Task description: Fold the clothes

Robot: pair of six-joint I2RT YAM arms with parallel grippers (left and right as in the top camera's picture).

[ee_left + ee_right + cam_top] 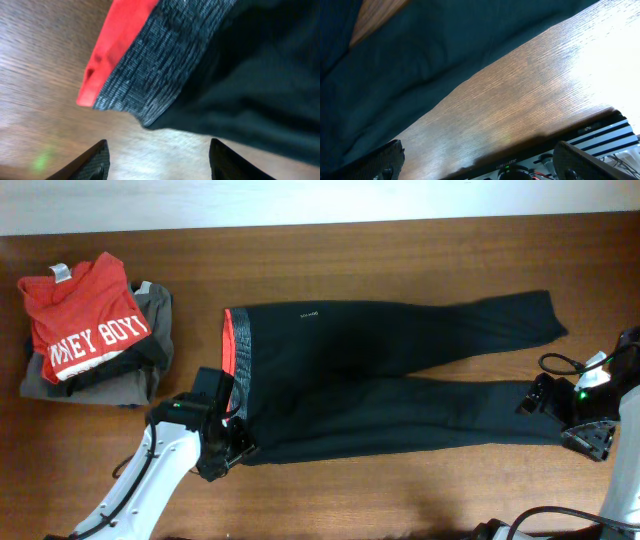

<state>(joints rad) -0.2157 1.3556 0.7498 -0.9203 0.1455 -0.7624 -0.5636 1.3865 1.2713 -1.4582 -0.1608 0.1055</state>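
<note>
The trousers (380, 370) lie flat across the middle of the table (400, 250). The waistband is at the left and both legs run to the right. The upper leg ends near the frame's right edge. Bare wood is open along the top strip and below the lower leg. At upper left a red T-shirt (85, 315) sits on a grey folded garment (158, 310), with a narrow strip of bare wood between this stack and the waistband.

From overhead, the left gripper (228, 448) sits at the waistband's lower corner and seems to overlap the cloth. The left wrist view shows its fingers (95, 161) apart with only wood between them. The red-orange and grey corner lies just ahead, untouched.

The right gripper (535, 395) is at the lower leg's cuff, lower right. In its wrist view the fingers (387, 160) stand wide apart over bare wood. Dark cloth fills the upper left, and the table's edge runs close along the lower right.
</note>
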